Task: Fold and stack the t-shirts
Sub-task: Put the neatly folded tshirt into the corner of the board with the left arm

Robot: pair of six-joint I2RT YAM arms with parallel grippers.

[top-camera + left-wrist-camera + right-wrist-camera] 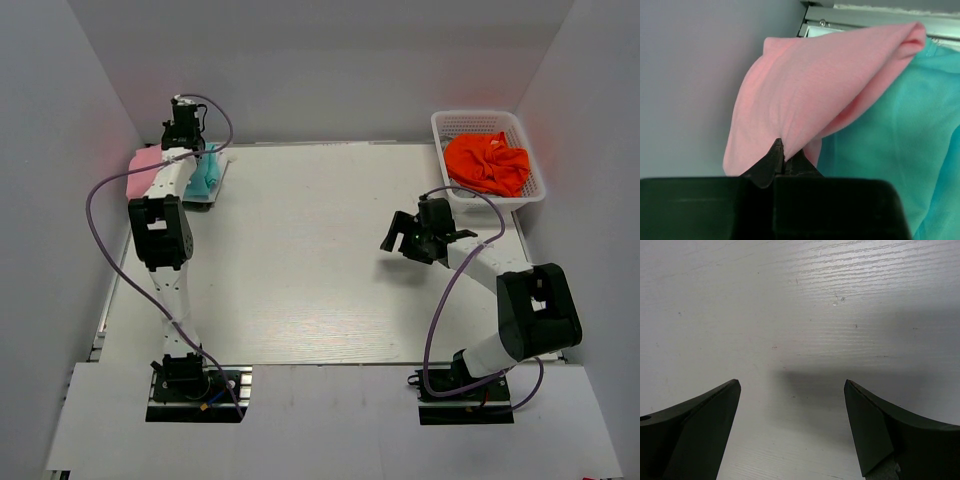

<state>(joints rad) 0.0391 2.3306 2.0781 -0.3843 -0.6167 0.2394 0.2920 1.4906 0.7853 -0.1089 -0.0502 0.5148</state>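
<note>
The light pink t-shirt (pixel 143 172) is folded and hangs lifted at the table's far left corner, over the left edge of the teal t-shirt (pixel 206 178), which lies folded on the table. My left gripper (pixel 174 150) is shut on a pinch of the pink t-shirt (pixel 825 85); in the left wrist view the gripper (pixel 782 150) holds the cloth above the teal t-shirt (pixel 900 145). My right gripper (pixel 402 236) is open and empty, low over bare table right of centre; the right wrist view shows the gripper (pixel 792 390) with nothing between the fingers.
A white basket (pixel 440 125) stands at the far right corner with an orange cloth (pixel 488 163) in it. Grey walls close in the table on the left, back and right. The metal rail (pixel 880 17) at the table's far edge is just behind the shirts.
</note>
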